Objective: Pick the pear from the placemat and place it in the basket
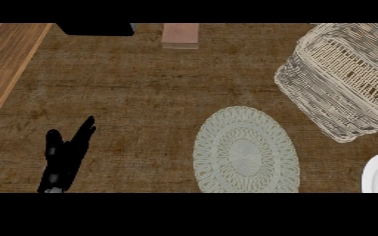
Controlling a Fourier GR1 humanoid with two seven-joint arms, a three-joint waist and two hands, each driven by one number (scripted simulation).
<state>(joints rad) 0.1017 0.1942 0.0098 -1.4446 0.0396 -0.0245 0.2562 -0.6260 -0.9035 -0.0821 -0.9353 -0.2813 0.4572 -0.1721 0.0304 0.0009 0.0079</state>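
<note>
The counter [133,95] has a dark brown wood-grained top. An oval pale placemat [246,150] lies near the lower centre; no pear can be seen on it. A wicker basket [336,82] stands at the upper right, apart from the placemat. The left hand [65,157] rests at lower left, fingers straight and slightly apart, holding nothing
</note>
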